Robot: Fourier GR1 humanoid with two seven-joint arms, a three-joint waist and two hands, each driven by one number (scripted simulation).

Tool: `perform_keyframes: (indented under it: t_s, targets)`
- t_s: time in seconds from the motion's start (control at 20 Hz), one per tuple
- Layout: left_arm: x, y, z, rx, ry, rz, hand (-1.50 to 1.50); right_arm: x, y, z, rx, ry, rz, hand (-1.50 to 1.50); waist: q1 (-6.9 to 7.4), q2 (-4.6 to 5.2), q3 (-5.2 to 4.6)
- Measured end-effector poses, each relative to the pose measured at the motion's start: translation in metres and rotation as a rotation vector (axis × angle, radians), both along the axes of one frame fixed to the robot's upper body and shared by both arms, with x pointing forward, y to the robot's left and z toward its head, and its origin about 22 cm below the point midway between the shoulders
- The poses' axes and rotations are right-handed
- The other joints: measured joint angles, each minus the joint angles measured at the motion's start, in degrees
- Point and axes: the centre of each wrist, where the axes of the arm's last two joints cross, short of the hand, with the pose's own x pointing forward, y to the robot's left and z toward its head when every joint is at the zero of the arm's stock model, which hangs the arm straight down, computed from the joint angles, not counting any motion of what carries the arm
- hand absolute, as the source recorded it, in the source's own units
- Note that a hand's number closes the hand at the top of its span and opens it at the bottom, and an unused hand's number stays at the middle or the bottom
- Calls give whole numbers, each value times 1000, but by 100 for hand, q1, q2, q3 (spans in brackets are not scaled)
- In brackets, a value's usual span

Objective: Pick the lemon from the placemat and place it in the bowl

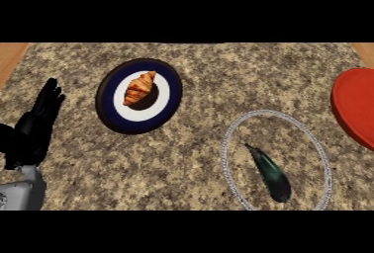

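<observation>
Fingers [50, 96] on our left hand [33, 131] rest straight at the counter's [219, 64] left edge. No lemon showing: the mat [228, 143] toward the right edge holds a dark pod [269, 173], lying near-to-far, well apart from that hand, bowl [354, 108] just beyond.

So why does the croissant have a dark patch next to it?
Head view: the dark patch is the golden croissant's shadow, cast to its right on the white centre of the round navy-rimmed plate; no glare shows on the speckled granite counter.
</observation>
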Motion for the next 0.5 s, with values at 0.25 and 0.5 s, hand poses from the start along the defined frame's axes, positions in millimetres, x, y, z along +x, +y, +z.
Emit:
perform_keyframes:
  t_s: [0.25, 0.5]
  targets:
    - [10, -3, 5, 2, -4, -4, 0, -7, -33, -29, 5, 70, -20, 150, 15, 12, -4]
    - [8, -5, 6, 2, -4, -9, 0, -22, -64, -46, 154, 213, -99, -150, 40, 16, 4]
